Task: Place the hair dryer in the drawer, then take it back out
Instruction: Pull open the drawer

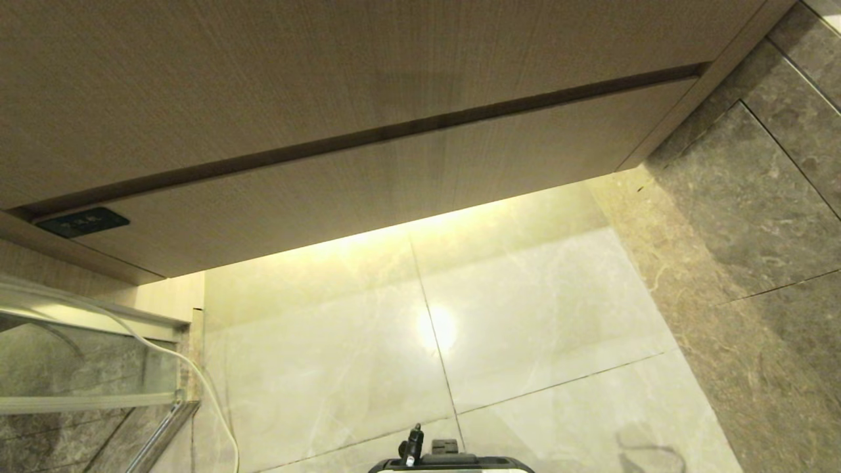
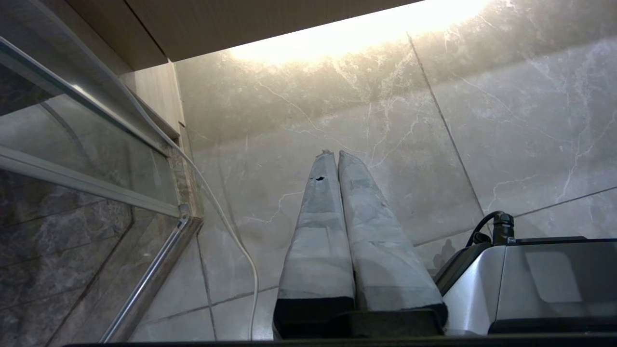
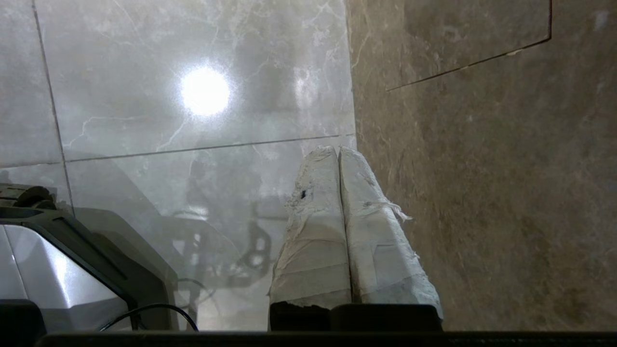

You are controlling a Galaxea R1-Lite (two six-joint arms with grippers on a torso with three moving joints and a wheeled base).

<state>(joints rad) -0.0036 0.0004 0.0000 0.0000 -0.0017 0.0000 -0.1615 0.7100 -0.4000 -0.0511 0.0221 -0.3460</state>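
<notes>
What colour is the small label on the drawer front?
Black, on the light-wood drawer; label shows best in the head view.

Bathroom, marble floor tiles [image 1: 525,315], glass shower screen [image 1: 79,368] (metal-framed), underlit wooden vanity [image 1: 328,79]

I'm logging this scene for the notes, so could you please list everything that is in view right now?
drawer: one, light wood, closed, low in the cabinet front, small black label at its left end.
wood panel: one, light wood, above the drawer.
floor tiles: several, pale marble, under the cabinet, with a bright light reflection.
wall tiles: several, brown-grey stone, on the right.
glass panel: one, clear with a metal frame, on the left.
cord: one, white, running down beside the glass.
hair dryer: none in view.
robot base: one, silver and black, at the bottom edge.
left fingers: pair, grey-wrapped, shut, empty, over the floor.
right fingers: pair, white-wrapped, shut, empty, near the wall.
</notes>
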